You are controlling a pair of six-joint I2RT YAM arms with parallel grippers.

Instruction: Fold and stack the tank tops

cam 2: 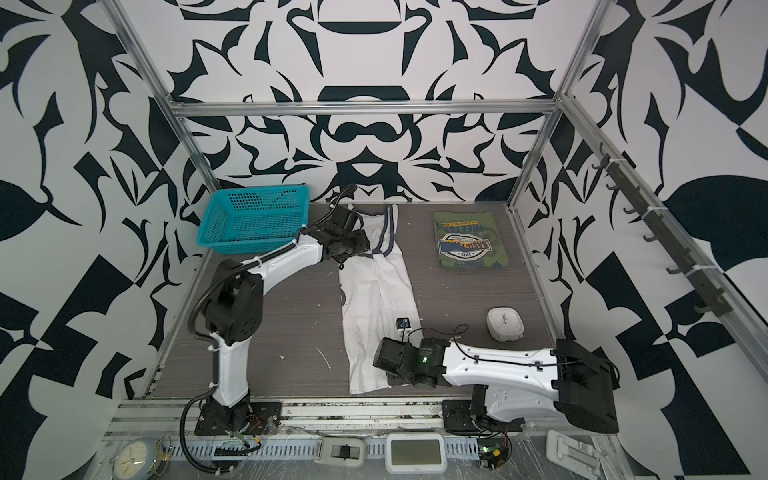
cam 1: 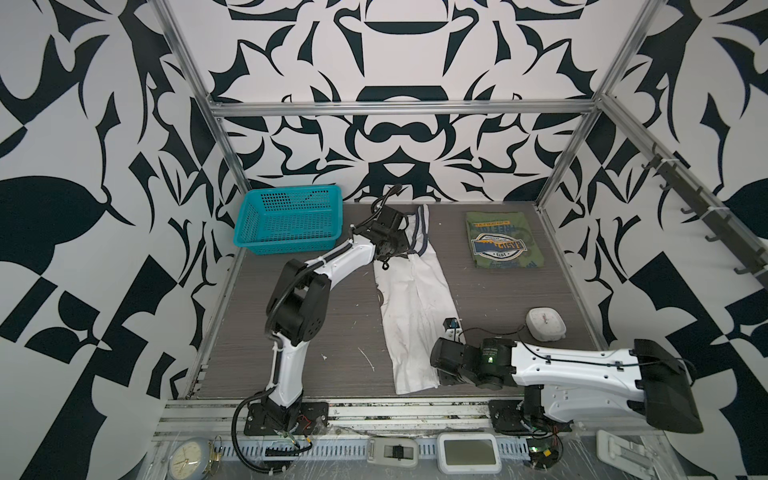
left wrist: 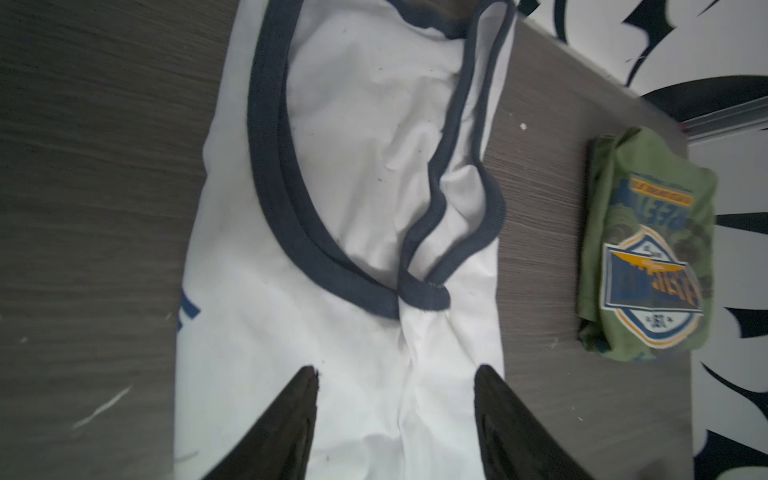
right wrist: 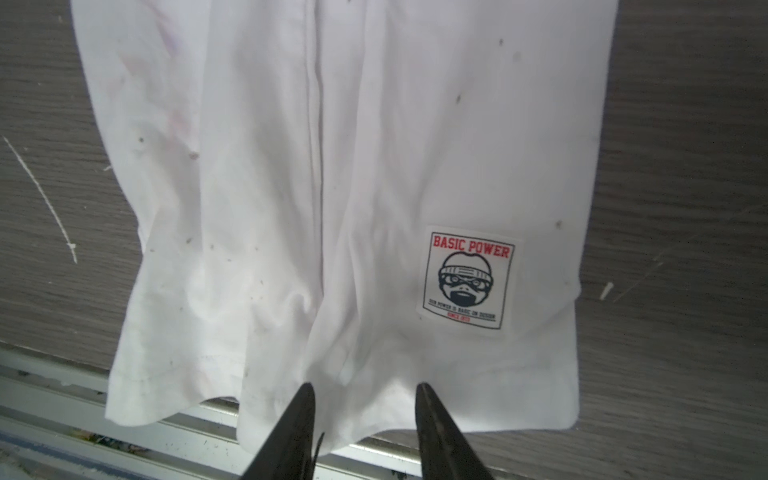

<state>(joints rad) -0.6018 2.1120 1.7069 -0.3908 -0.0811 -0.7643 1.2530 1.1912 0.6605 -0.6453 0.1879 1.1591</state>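
The white tank top (cam 1: pixel 415 307) (cam 2: pixel 378 299) with navy trim lies folded lengthwise in a long strip from the back of the table to its front edge. My left gripper (left wrist: pixel 397 370) (cam 1: pixel 388 245) hovers open over its armhole end (left wrist: pixel 353 124), with loose cloth between the spread fingers. My right gripper (right wrist: pixel 365 386) (cam 1: pixel 436 372) is open at the hem (right wrist: pixel 374 166), near a "BASIC POWER" label (right wrist: pixel 467 278). The hem edge lies between the fingertips, ungripped. The olive green tank top (cam 1: pixel 500 241) (cam 2: pixel 467 241) (left wrist: pixel 648 257) sits folded at the back right, badge print up.
A teal mesh basket (cam 1: pixel 286 218) (cam 2: pixel 253 220) stands at the back left, close to my left arm. A small white round device (cam 1: pixel 545 324) lies at the right. The metal rail (right wrist: pixel 62 399) runs along the front edge under the hem.
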